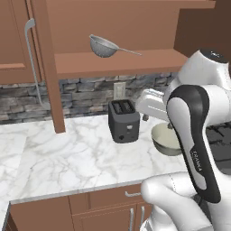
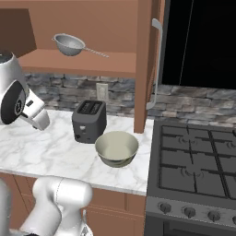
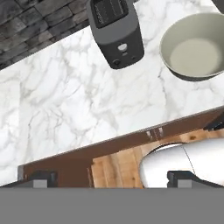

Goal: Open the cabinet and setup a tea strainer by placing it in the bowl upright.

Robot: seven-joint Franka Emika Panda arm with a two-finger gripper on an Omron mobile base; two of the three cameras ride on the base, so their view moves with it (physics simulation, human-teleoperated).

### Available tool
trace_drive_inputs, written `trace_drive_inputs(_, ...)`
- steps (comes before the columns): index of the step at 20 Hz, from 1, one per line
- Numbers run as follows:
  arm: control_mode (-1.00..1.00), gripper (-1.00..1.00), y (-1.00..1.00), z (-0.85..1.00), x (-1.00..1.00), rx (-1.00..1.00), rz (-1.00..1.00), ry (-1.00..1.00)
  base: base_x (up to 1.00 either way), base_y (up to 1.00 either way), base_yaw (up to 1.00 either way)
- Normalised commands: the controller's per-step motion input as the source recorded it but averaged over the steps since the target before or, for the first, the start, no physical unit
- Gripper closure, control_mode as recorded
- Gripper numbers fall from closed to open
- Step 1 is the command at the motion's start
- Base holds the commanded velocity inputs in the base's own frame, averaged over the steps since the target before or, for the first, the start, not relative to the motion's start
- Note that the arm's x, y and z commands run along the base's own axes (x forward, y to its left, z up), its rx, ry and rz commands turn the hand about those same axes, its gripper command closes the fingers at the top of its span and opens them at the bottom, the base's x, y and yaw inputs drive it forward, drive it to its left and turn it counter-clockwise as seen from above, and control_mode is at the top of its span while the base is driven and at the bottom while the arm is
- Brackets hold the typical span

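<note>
I read "FRANKA" lettering on the dark arm cover [image 1: 199,162] (small, blurry). One tea strainer [image 1: 104,46] lies on the open cabinet [image 1: 117,62] shelf, one toaster [image 1: 123,120] and one bowl [image 2: 116,148] below on the counter [image 1: 67,158]; the arm half hides the bowl from the left. Gripper [image 3: 112,179] jaws spread wide, holding nothing.

Cabinet [image 1: 117,27] doors swung wide, front of shelf unblocked, tea strainer [image 1: 103,46] alone on it with free room all round, toaster [image 1: 123,121] and bowl [image 2: 116,148] close together on the counter [image 1: 58,153] below, broad bare marble to their left, stove [image 2: 198,170] right of the bowl
</note>
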Motion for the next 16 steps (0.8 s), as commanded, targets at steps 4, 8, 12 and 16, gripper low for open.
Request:
trace_drive_inputs(4,-1.0,-1.0,-0.11,0.61,0.16,0.02,-0.03,-0.09,0.0,0.0,0.0)
trace_drive_inputs(8,-1.0,-1.0,-0.14,0.94,0.29,0.0,-0.09,0.0,0.0,0.0,0.0)
trace_drive_inputs(12,-1.0,-1.0,-0.11,0.87,0.47,0.0,-0.13,0.02,0.0,0.0,0.0)
trace_drive_inputs(16,-1.0,-1.0,-0.01,0.05,0.78,0.01,-0.18,-0.05,0.0,0.0,0.0)
